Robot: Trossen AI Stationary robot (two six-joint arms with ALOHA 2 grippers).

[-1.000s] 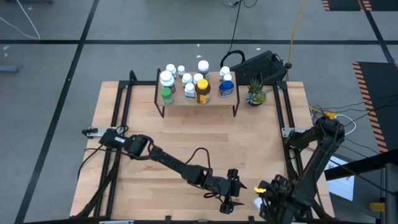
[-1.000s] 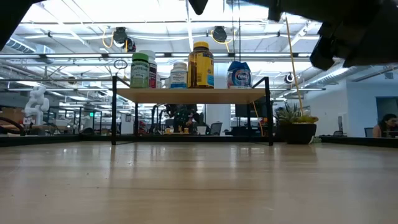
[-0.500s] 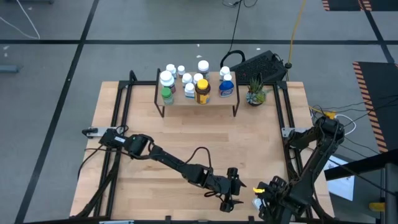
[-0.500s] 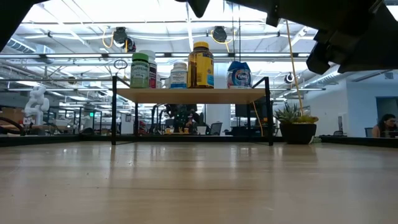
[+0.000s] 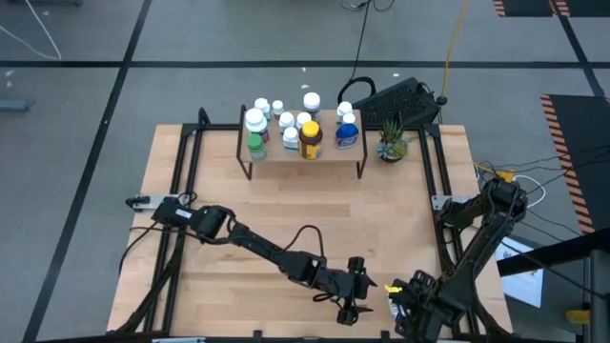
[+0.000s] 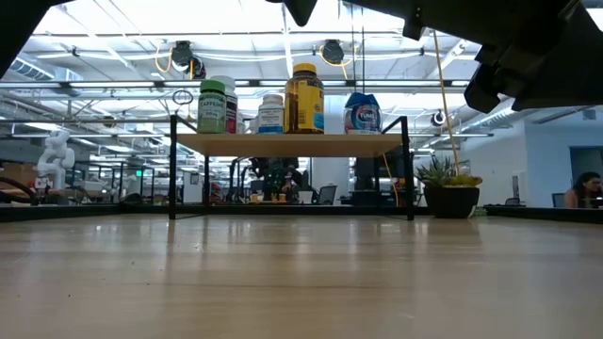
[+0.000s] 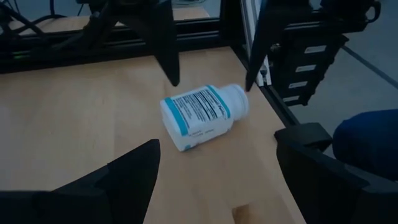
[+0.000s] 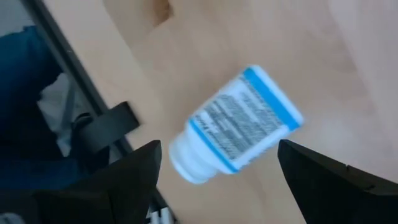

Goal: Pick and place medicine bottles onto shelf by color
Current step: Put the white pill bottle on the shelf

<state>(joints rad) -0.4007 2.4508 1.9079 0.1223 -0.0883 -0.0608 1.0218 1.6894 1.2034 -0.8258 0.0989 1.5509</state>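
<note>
**Spotter:** Which claw is on it?

**Me:** My right gripper (image 8: 214,186), at the near right corner of the table (image 5: 286,219). Its fingers are spread wide. The white bottle (image 8: 236,124) with the blue-edged label lies on its side straight below, framed between my two fingertips and touching neither.

**Spotter:** Which way does it run?

**Me:** Its long axis crosses the gap at a slant, so my fingers close roughly along it, cap end toward one finger and base toward the other. I judge I need a wrist turn before dropping.

**Spotter:** And your left?

**Me:** My left gripper (image 7: 214,177) is also spread, hanging just beside the same bottle (image 7: 204,114) and looking at it with my right fingers standing over it. The right is nearer.

**Spotter:** Anything beyond?

**Me:** Far across the table, the shelf (image 5: 329,154) carries the other bottles, a blue-labelled one (image 5: 347,134) at its right end; I judge mine belongs there.

**Spotter:** Changed in the last second?

**Me:** My right wrist came down a little toward the table; the bottle and left arm stayed put.
</note>
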